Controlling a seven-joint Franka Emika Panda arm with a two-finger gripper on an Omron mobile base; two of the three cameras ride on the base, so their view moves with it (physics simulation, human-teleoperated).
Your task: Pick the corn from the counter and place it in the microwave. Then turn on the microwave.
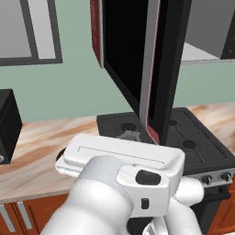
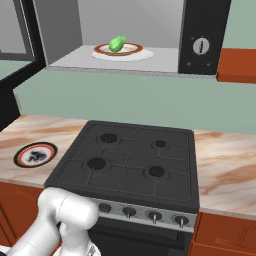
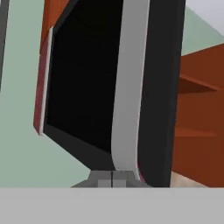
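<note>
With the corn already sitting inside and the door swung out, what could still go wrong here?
1. The microwave door stands wide open, the shut gripper close at its lower edge; a poorly aimed push could slip off instead of swinging it closed.
2. The corn rests on a plate inside; a hard slam might roll it.
3. The dial appears untouched, so the start step remains.

corn (image 2: 116,43): lying on a plate (image 2: 131,49) inside the microwave (image 2: 150,35)
microwave: hanging above the stovetop (image 2: 131,162), door (image 1: 133,59) standing swung open
stovetop: sitting between two stretches of counter (image 2: 225,170)
second plate (image 2: 35,154): resting on the counter, left of the stovetop
</note>
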